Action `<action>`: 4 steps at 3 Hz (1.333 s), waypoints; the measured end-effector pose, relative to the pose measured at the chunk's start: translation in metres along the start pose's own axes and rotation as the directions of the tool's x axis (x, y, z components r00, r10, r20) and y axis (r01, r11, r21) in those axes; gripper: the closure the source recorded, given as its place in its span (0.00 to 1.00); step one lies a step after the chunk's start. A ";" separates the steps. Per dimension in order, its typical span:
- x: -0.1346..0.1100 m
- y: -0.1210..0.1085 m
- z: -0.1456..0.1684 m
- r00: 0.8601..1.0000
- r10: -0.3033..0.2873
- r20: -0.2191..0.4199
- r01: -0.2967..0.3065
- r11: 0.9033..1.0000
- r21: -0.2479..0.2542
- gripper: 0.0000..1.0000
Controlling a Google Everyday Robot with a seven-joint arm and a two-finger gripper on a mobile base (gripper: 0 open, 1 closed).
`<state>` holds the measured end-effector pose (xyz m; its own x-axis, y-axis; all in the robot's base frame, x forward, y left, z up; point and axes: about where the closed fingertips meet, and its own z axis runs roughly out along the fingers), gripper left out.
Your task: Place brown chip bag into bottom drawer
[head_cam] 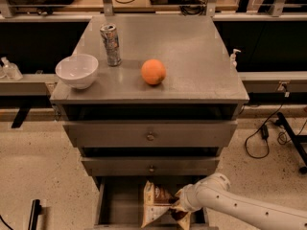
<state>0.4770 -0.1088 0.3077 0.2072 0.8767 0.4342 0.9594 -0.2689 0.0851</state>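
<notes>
The brown chip bag, dark brown with cream panels, lies inside the bottom drawer, which is pulled out at the foot of the grey cabinet. My gripper is at the bag's right edge, low in the drawer, on the end of the white arm that comes in from the lower right. The gripper's tip is partly hidden behind the bag and its own wrist.
On the cabinet top stand a white bowl, a silver drink can and an orange ball. The two knobbed drawers above are shut. Cables lie on the floor to the right.
</notes>
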 end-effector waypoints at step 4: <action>-0.007 0.016 0.013 0.997 -0.026 -0.070 0.025 1.000 -0.020 0.00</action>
<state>0.4940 -0.1137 0.2943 0.1685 0.8534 0.4933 0.9602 -0.2551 0.1133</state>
